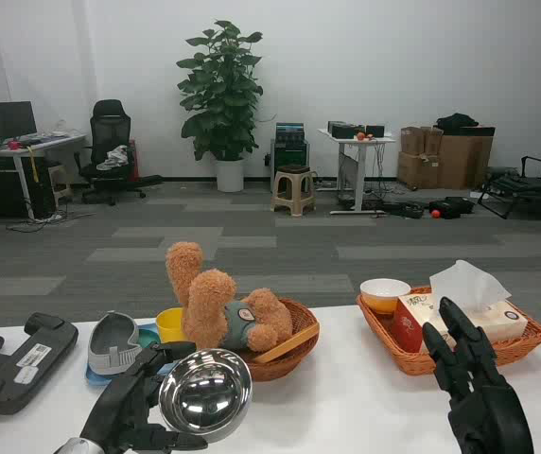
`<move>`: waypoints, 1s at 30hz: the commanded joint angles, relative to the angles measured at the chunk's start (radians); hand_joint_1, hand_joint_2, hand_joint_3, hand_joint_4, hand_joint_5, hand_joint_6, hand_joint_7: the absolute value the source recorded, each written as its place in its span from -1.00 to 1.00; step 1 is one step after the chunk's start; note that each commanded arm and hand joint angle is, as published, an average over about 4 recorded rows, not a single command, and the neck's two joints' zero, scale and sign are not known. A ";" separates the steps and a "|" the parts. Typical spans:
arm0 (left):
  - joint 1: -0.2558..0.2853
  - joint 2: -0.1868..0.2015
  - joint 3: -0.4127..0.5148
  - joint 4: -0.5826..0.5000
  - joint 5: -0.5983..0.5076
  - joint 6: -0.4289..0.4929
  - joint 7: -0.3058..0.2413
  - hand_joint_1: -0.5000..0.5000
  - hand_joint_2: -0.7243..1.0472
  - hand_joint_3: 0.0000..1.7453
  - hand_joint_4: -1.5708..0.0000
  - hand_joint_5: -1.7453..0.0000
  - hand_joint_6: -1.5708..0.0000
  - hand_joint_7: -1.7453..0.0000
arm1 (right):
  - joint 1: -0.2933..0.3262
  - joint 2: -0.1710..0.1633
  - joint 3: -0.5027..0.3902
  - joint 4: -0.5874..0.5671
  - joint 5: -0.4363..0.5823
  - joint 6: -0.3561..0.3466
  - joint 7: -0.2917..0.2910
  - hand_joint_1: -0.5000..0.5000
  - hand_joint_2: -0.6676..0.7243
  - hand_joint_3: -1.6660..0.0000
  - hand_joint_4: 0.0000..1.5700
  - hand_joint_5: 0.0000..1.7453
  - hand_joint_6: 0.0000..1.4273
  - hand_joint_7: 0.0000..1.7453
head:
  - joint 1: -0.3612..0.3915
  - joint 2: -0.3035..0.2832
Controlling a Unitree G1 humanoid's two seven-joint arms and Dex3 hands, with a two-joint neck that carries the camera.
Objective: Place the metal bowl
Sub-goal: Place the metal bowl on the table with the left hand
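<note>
Left hand (129,407) sits closest to me at the table's (346,407) near edge, fingers wrapped on the rim of the metal bowl (205,394). I read that as a hold: fingers show along the bowl's left side and under its lower rim. Bowl is tilted, mouth facing me, raised off the table I think, just in front of the round wicker basket (285,355) with the teddy bear (223,307). Right hand (474,378) is well apart, near the right edge, fingers upright and spread, holding nothing. So the left arm owns the placing; bare table lies right of the bowl, between the two baskets.

Hard to tell: whether the bowl's base touches the table; the left wrist is cut off by the frame bottom. Right hand overlaps the rectangular basket (384,331) with the tissue box (479,317).
</note>
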 commanded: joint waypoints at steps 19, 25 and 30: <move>0.014 -0.035 -0.002 -0.008 -0.005 -0.012 -0.001 -1.00 0.90 -0.90 0.43 -1.00 0.33 -0.92 | 0.001 -0.005 -0.013 -0.026 0.007 -0.009 -0.001 -0.33 1.00 1.00 -1.00 -0.78 -1.00 -0.76 | 0.005 -0.042; 0.009 -0.035 -0.005 0.028 -0.004 -0.026 0.000 -1.00 0.90 -0.90 0.43 -1.00 0.33 -0.88 | 0.001 -0.005 -0.011 -0.018 0.008 -0.009 -0.001 -0.33 1.00 1.00 -1.00 -0.78 -1.00 -0.76 | 0.001 -0.055; -0.011 -0.034 -0.011 0.145 -0.003 -0.102 0.001 -1.00 0.90 -0.90 0.43 -1.00 0.33 -0.90 | 0.000 -0.005 -0.010 -0.011 0.009 -0.009 -0.001 -0.33 1.00 1.00 -1.00 -0.78 -1.00 -0.76 | -0.002 -0.059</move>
